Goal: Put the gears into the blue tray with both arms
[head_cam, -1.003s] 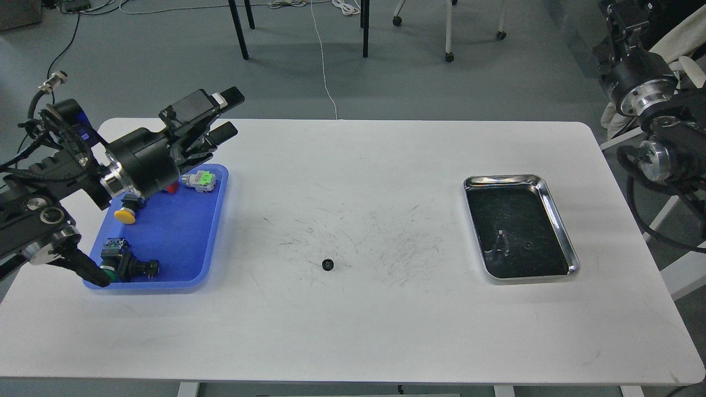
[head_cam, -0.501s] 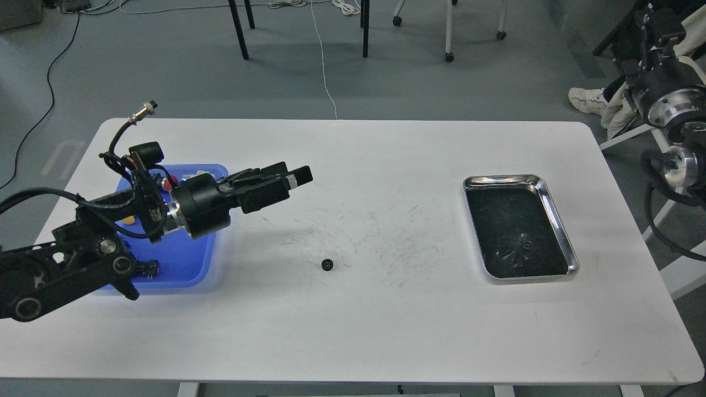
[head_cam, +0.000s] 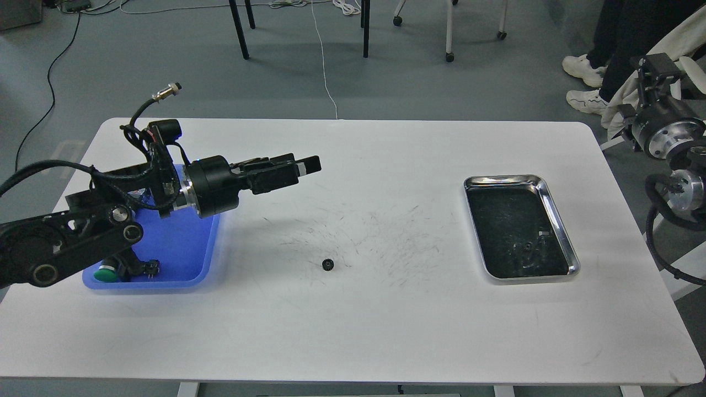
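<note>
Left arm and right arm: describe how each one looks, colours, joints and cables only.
The left arm is matte black with silver ring joints, loose black cables looped over it and a cable ending in a metal plug. Its pincer has flat black rectangular fingers. The right arm shows black housings, shiny silver rings and a thick black cable; its black pincer can be seen near the top.

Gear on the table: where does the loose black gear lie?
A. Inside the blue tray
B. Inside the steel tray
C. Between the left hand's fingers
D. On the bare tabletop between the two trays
D: the gear sits on the white table, apart from the blue tray, the steel tray and the left hand.
</note>
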